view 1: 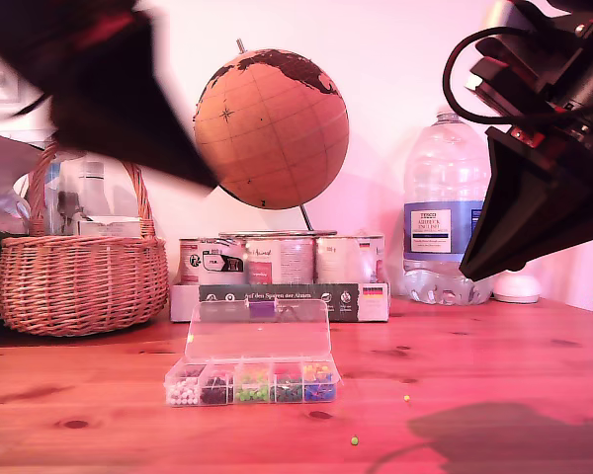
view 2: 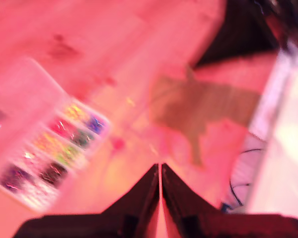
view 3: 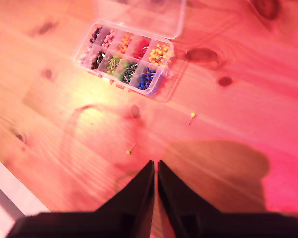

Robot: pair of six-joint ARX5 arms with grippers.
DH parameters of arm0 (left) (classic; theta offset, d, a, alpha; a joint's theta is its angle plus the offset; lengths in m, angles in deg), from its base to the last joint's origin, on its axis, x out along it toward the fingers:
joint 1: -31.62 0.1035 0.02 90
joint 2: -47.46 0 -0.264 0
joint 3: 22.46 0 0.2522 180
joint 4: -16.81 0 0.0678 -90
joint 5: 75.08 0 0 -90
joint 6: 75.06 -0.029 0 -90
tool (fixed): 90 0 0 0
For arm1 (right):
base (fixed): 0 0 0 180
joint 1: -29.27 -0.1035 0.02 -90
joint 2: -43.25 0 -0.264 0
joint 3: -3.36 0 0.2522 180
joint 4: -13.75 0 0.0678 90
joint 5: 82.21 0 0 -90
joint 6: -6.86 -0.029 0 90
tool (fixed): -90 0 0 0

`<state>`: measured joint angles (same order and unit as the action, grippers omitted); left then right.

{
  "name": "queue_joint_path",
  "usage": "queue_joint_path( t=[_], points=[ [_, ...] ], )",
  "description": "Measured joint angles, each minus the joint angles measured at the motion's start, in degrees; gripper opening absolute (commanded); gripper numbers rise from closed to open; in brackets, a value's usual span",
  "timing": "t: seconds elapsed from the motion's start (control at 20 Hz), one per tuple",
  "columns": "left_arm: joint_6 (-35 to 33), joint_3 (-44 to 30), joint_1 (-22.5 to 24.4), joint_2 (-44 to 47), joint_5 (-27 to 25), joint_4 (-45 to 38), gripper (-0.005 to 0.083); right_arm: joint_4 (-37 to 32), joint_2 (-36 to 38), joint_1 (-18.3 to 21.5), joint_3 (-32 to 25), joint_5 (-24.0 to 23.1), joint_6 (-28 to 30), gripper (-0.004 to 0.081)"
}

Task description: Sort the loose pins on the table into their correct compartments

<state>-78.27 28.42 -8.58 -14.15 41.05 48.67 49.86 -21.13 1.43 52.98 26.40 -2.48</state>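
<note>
The clear compartment box (view 1: 252, 381) lies on the wooden table (view 1: 494, 355) with its lid open behind it; it also shows as box (view 3: 124, 62) and blurred as box (view 2: 52, 151). A yellow pin (view 1: 406, 398) (view 3: 192, 115) and a green pin (view 1: 354, 440) (view 3: 128, 151) lie loose to the exterior view's right of the box. A blurred pink spot (view 2: 117, 144) beside the box is a knot in the wood. My first gripper (view 2: 160, 167) (view 1: 211, 181) is shut and empty, high at the exterior view's upper left. My second gripper (view 3: 155, 163) (view 1: 470, 269) is shut and empty, high at the upper right.
Along the back wall stand a wicker basket (view 1: 79, 281) at the exterior view's left, a globe (view 1: 272, 128), a row of tins (view 1: 277, 262) and a large water bottle (view 1: 445, 212). The table's near edge (view 3: 10, 191) shows in the second wrist view.
</note>
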Motion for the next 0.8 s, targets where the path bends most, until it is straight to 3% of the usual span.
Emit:
queue_joint_path(
  t=[0.2, 0.45, 0.65, 0.8],
  points=[
    [-1.0, -9.5, -1.5, 4.9, 3.2, -6.6, -0.0019, 2.1, -0.8, 0.0, 3.2, -1.3, -5.9, -0.0013],
    [-1.5, -10.0, -3.0, 4.5, 3.3, -7.5, -0.0019, 11.8, -6.3, 0.0, 14.1, -5.5, -10.3, -0.0013],
    [-2.4, -10.0, -3.3, 3.6, 3.3, -7.5, -0.0019, 21.3, -15.8, -1.3, 22.4, -7.2, -11.7, -0.0012],
    [-2.4, -10.0, -3.3, 3.6, 3.3, -7.5, -0.0019, 24.7, -21.9, -2.8, 26.3, -7.9, -11.7, -0.0012]
  ],
)
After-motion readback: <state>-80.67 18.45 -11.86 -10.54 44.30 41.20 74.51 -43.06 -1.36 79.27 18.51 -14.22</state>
